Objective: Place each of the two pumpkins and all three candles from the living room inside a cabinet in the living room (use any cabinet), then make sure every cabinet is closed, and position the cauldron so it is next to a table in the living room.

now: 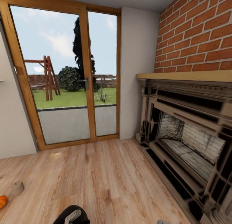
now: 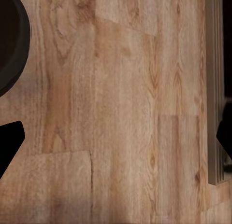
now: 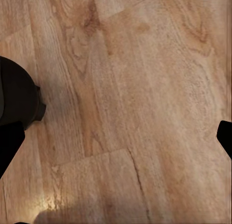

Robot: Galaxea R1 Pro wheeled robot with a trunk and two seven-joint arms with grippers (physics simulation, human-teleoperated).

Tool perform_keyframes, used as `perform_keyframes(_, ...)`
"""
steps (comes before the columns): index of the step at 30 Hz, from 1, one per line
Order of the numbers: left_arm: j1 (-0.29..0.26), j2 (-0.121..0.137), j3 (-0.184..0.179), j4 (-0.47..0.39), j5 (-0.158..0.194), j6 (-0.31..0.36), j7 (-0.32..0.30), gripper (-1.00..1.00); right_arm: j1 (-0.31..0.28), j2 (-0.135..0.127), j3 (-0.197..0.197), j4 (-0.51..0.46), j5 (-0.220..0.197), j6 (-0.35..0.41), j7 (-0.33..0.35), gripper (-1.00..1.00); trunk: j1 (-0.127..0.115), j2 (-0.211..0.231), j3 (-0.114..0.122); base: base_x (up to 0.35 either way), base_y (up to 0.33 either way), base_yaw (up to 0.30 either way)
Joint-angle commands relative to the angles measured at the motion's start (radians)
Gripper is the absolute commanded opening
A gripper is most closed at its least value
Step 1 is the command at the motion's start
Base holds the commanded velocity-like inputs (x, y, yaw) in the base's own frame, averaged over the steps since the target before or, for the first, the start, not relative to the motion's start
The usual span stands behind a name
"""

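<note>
- Pumpkin (image 1: 2,201): an orange sliver at the far left edge of the head view, on the wooden floor (image 1: 106,179).
- Candle (image 1: 17,188): tan stub standing upright on the floor, just beside the pumpkin, toward the glazed door.
- Glazed door (image 1: 64,75): wood-framed, shut, with a garden behind the glass.
- Fireplace (image 1: 190,143): dark surround on the right, under a brick wall (image 1: 196,34) and a pale mantel.
- Left tool (image 2: 116,139): fingertips set wide apart over bare floor, holding nothing.
- Right tool (image 3: 116,139): fingertips likewise spread, holding nothing.
</note>
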Motion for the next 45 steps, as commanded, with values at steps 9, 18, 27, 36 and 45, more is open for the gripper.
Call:
perform_keyframes(9,0.0,0.0,-0.004,-0.001,0.01,0.007,-0.001,1.0,-0.001,-0.001,0.009,0.001,-0.01,-0.001,0.002,1.0,0.0,0.0,-0.001,0.189,-0.248,0.0)
perform_keyframes(18,0.0,0.0,-0.004,-0.001,0.01,0.006,-0.001,1.0,-0.001,-0.001,0.009,0.001,-0.01,-0.001,0.002,1.0,0.0,0.0,-0.001,0.199,-0.235,0.0)
perform_keyframes(27,0.0,0.001,-0.004,0.0,0.011,0.007,-0.001,1.0,-0.001,-0.001,0.01,0.001,-0.01,-0.001,0.002,1.0,0.0,0.0,-0.001,0.091,-0.06,0.0)
perform_keyframes(36,0.0,0.0,-0.004,0.0,0.011,0.007,-0.001,1.0,-0.001,-0.001,0.014,0.001,-0.01,-0.001,0.002,1.0,0.0,0.0,-0.001,0.279,-0.136,0.0)
perform_keyframes(45,0.0,0.0,-0.004,0.0,0.012,0.007,-0.001,1.0,-0.001,-0.001,0.015,0.001,-0.01,-0.001,0.002,1.0,0.0,0.0,-0.001,0.3,-0.144,0.0)
